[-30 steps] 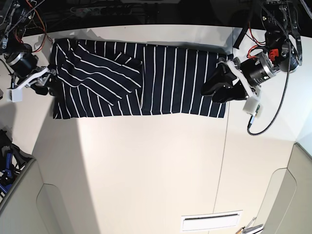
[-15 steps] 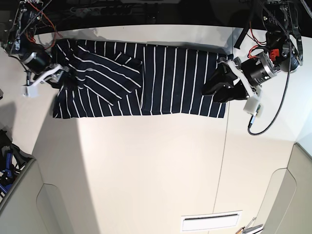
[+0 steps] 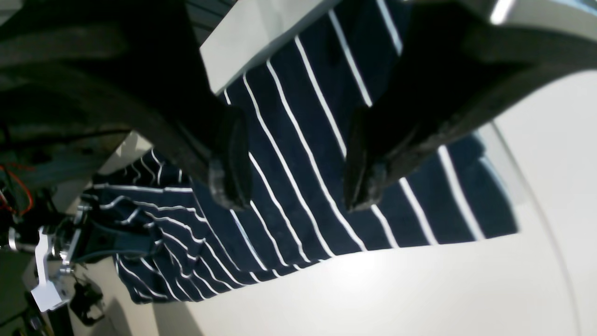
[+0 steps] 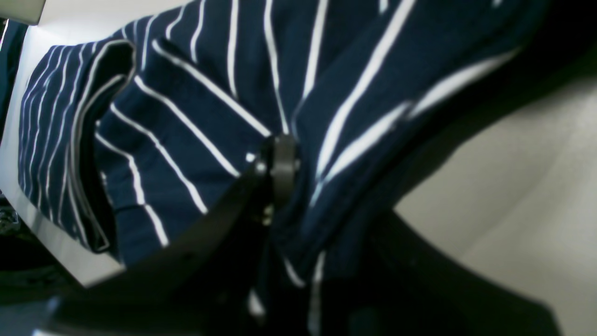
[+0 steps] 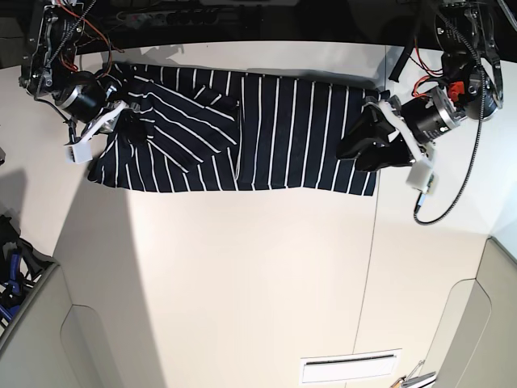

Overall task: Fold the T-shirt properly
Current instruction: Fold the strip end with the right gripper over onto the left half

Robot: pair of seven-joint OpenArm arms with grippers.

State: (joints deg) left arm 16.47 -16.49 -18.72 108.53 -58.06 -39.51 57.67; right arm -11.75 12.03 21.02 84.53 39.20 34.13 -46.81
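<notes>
The dark navy T-shirt [image 5: 275,133] with thin white stripes lies flat along the back of the white table, its left part folded over in a diagonal flap [image 5: 182,121]. My right gripper [image 5: 129,125] sits on the shirt's left end. In the right wrist view that gripper [image 4: 280,163] is shut on a bunched fold of the T-shirt [image 4: 186,121]. My left gripper [image 5: 355,149] rests over the shirt's right edge. In the left wrist view this gripper [image 3: 296,172] is open, its two dark fingers [image 3: 228,163] standing apart well above the striped cloth [image 3: 289,140].
The table's back edge [image 5: 266,44] runs just behind the shirt, with dark clutter and cables beyond. A seam [image 5: 374,242] crosses the table on the right. A white slotted plate [image 5: 351,368] lies near the front. Blue items [image 5: 10,279] sit off the left side.
My right arm has moved down and rightward onto the shirt's left end and closed on the cloth, which has bunched and shifted there. The left arm has barely moved.
</notes>
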